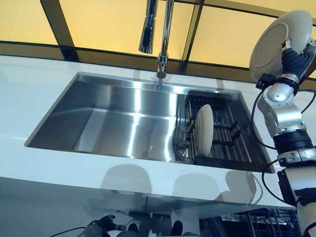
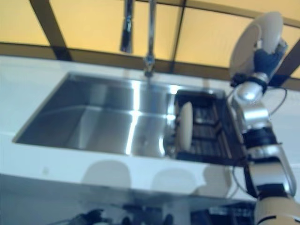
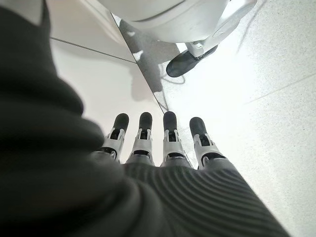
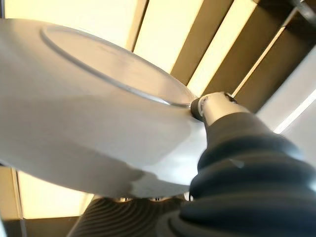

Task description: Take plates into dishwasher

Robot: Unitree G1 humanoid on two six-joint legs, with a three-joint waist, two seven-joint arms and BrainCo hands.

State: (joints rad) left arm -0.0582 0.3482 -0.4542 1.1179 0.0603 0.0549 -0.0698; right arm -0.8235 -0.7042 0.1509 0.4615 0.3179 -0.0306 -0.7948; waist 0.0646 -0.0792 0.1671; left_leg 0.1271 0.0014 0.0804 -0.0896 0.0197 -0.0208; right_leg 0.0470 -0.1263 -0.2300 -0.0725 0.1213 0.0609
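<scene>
Right hand (image 1: 291,58) clamped on white plate (image 1: 279,42), lifted clear, second plate (image 1: 204,129) below it in sink rack (image 1: 224,143); neither in dishwasher yet.

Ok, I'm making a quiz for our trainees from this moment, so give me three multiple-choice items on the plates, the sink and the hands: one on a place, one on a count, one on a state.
1. Where is the plate that no hand holds?
A. flat on the counter
B. on edge in the rack in the sink
C. under the tap

2. How many plates show?
A. one
B. two
C. four

3. What is the left hand doing?
A. hanging with straight fingers, holding nothing
B. gripping a plate
C. pressing the tap

Answers:
1 B, it stands upright in the dark rack.
2 B, one in the rack, one raised plate in the right hand.
3 A, its wrist view shows cabinet front and floor beyond the fingers.
</scene>
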